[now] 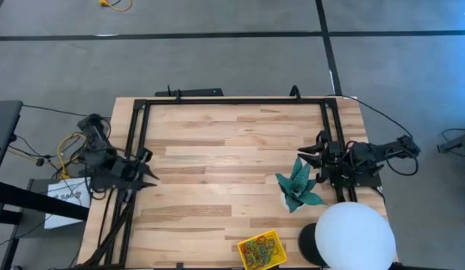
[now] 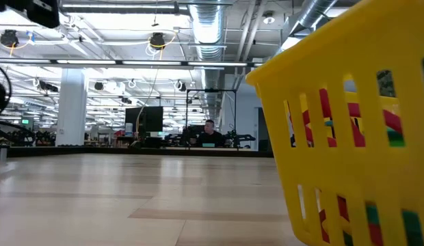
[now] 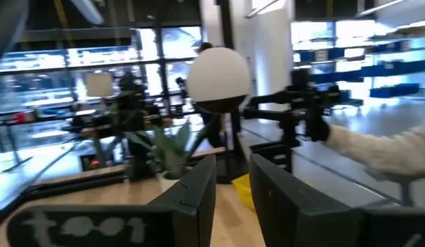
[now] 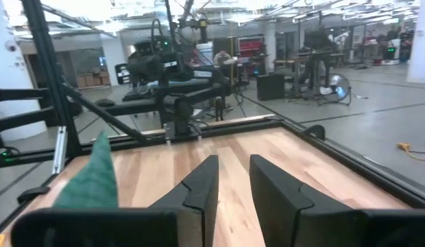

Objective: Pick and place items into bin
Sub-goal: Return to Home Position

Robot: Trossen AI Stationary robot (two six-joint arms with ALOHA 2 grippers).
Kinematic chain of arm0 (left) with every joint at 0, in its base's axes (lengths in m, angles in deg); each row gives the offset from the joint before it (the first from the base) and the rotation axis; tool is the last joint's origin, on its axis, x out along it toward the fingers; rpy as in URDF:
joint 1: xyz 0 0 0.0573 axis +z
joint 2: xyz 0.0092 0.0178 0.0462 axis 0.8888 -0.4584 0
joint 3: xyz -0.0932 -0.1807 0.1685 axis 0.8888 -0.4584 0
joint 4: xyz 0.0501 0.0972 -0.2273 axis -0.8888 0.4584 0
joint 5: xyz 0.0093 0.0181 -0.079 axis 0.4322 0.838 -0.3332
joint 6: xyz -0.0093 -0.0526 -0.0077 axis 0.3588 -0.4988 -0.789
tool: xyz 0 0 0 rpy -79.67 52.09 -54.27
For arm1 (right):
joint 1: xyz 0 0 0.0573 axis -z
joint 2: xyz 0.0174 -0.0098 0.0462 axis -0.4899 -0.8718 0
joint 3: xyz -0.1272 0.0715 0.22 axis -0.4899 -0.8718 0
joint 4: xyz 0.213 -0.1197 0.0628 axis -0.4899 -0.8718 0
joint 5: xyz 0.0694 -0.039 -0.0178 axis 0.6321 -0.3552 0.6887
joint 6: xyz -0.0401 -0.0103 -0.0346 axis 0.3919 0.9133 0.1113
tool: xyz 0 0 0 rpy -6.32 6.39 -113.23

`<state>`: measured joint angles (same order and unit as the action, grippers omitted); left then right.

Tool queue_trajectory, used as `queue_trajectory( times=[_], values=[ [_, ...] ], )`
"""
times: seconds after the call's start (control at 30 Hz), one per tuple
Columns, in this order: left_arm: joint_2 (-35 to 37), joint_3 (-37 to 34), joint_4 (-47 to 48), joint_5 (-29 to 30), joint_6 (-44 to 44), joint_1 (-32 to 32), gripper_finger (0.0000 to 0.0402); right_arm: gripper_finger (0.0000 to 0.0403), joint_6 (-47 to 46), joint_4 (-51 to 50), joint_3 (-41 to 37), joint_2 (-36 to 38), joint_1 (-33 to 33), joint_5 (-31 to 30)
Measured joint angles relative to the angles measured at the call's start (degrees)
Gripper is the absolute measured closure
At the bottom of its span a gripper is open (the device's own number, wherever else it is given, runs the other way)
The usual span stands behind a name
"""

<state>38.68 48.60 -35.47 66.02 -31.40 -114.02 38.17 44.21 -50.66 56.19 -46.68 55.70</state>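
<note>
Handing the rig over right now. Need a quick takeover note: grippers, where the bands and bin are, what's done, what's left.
Left gripper: at the table's left edge, fingers narrowly apart, empty.
Right gripper: at the right edge beside the teal plant, fingers narrowly apart, empty.
Bin: by the table's lower edge in the high view, just left of the white sphere; it holds a heap of rubber bands.
Done: no loose bands show on the wood.
Left: probably nothing to pick; both arms are at the sides, the left one still moving.
</note>
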Motion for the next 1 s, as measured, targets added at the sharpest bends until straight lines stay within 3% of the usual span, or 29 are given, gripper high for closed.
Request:
queue_trajectory(
  times=[0.2, 0.4, 0.57, 0.73, 0.9, 1.0],
  values=[
    [0.02, 0.0, 3.57, -2.01, -3.34, 8.58, 0.0322, 0.0326, 0.54, 0.01, -0.02, 0.0, 1.93, 0.02],
    [0.0, -2.95, 0.16, -14.74, -4.08, 16.25, 0.0322, 0.0326, -0.79, 0.96, -3.43, 0.0, 3.38, 1.5],
    [0.02, -2.99, 0.8, -16.28, -4.02, 21.65, 0.0322, 0.0326, 0.54, 4.67, -4.95, -0.13, 3.92, 2.86],
    [0.02, -5.83, -4.62, -25.72, -3.78, 26.08, 0.0322, 0.0326, 1.98, 6.06, -5.01, 0.04, 4.01, 3.14],
    [0.0, -8.7, -7.38, -26.33, -4.12, 29.68, 0.0322, 0.0326, 1.65, 7.53, -5.9, 0.01, 4.01, 6.67],
    [0.02, -8.7, -7.85, -30.17, -4.28, 31.26, 0.0322, 0.0326, 1.73, 8.14, -5.97, 0.03, 4.01, 9.07]
  ],
)
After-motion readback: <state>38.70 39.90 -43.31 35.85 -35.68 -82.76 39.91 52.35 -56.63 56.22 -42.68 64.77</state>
